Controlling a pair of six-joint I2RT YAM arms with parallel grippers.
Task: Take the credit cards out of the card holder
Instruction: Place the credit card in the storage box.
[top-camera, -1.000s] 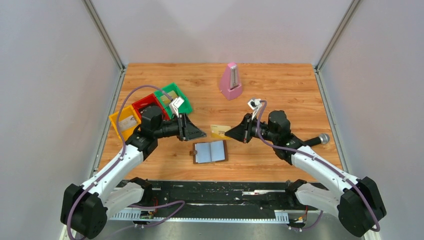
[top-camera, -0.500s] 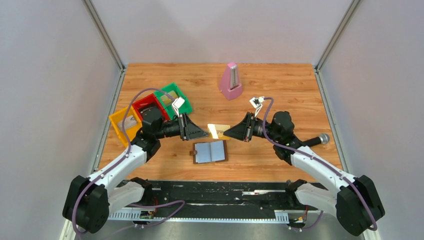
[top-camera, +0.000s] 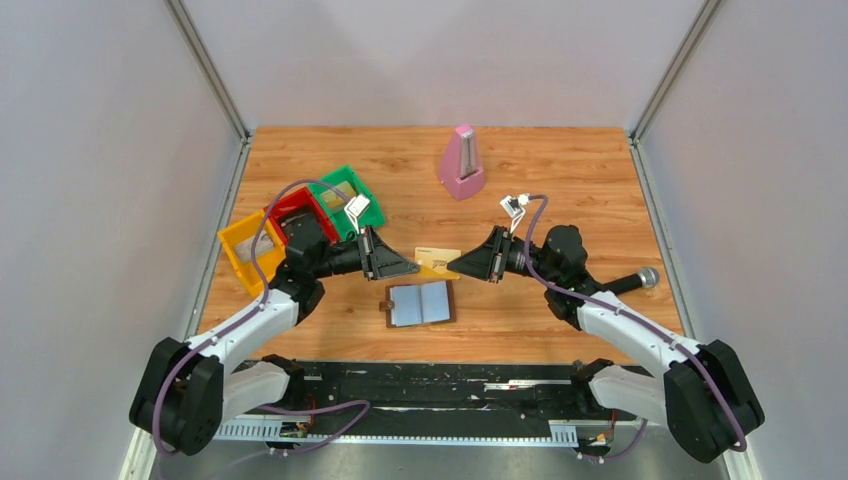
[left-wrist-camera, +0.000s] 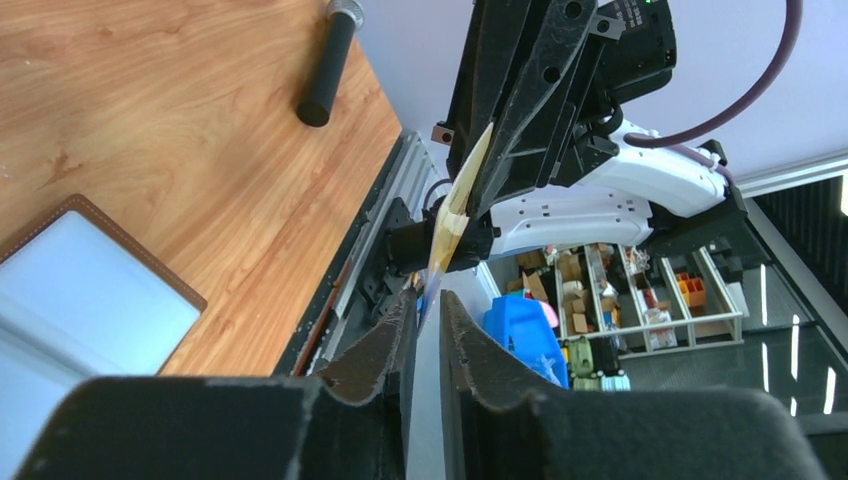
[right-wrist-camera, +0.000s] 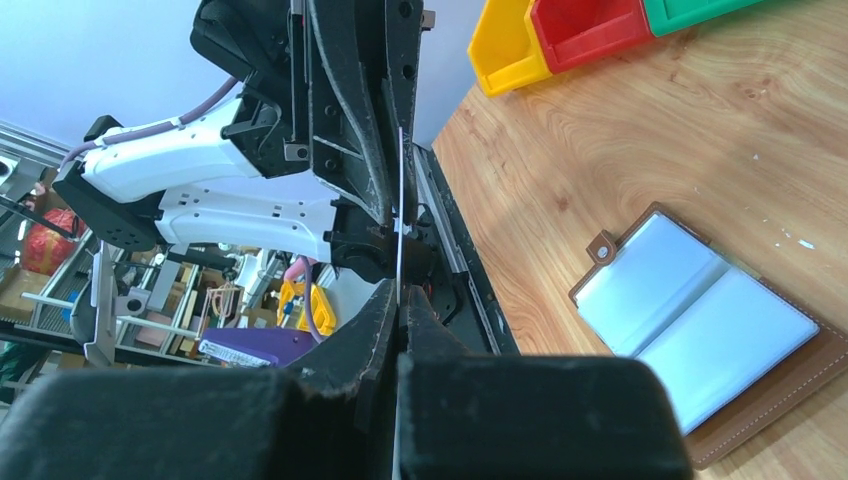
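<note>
While the right gripper (top-camera: 452, 265) pinches a gold-tan credit card (top-camera: 438, 262) (print unreadable) in mid-air, the left gripper (top-camera: 413, 268) flanks its other end, grip undeterminable; the card holder (top-camera: 421, 304) lies open nearby.

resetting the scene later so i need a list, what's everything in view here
credit card: 1, gold-tan, held in the air between the arms
card holder: 1, brown rim, grey-blue inside, open on table front
yellow tray: 1, left side
red tray: 1, beside yellow
green tray: 1, beside red
metronome: 1, pink, back centre
microphone: 1, black, right side
table: 1, wood
right fingers: black, shut on card
left fingers: black, around card, grip unclear
</note>
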